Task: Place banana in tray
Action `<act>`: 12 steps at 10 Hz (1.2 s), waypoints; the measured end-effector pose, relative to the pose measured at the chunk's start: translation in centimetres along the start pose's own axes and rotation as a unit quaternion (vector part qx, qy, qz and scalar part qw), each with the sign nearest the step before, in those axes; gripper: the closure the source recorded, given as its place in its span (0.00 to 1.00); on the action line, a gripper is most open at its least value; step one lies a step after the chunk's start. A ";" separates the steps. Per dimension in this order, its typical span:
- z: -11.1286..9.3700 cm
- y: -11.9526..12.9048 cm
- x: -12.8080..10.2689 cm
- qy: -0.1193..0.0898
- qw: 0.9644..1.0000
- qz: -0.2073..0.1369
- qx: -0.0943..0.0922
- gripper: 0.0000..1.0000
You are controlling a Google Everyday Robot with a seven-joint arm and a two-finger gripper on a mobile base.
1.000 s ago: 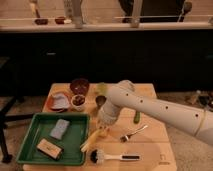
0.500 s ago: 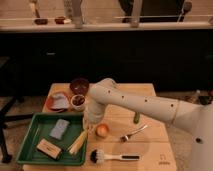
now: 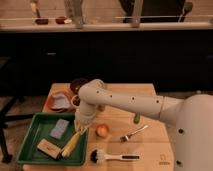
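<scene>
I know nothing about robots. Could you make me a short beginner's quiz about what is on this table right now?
1. True or false: the jaws of the gripper are shut on the banana.
2. Which lies nearest the camera-left edge of the tray: A) the banana, B) the tan block, C) the grey block?
3. Fill in: on the table, the small orange fruit sits between the tray and the ____.

Key: 1 true, with the banana's lower end over the tray's right side. 2 B. 3 fork.
</scene>
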 end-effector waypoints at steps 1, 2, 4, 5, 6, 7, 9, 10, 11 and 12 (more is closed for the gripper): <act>0.0 0.0 0.0 0.000 1.000 0.000 0.000 0.98; 0.0 0.0 0.0 0.000 1.000 0.000 0.000 0.98; 0.0 0.1 0.1 0.000 1.000 0.001 0.000 0.98; 0.0 0.1 0.1 0.000 1.000 0.001 0.001 0.98; 0.0 -0.2 0.3 -0.002 1.000 -0.002 0.003 0.98; 0.2 -1.1 0.4 -0.004 1.000 -0.009 0.002 0.98; 0.6 -3.0 0.6 -0.008 1.000 -0.022 -0.003 0.98; 1.0 -4.4 0.5 -0.012 0.999 -0.032 -0.005 0.98; 1.5 -5.7 0.4 -0.018 0.999 -0.046 -0.012 0.98; 1.7 -6.3 0.5 -0.022 0.998 -0.053 -0.016 0.98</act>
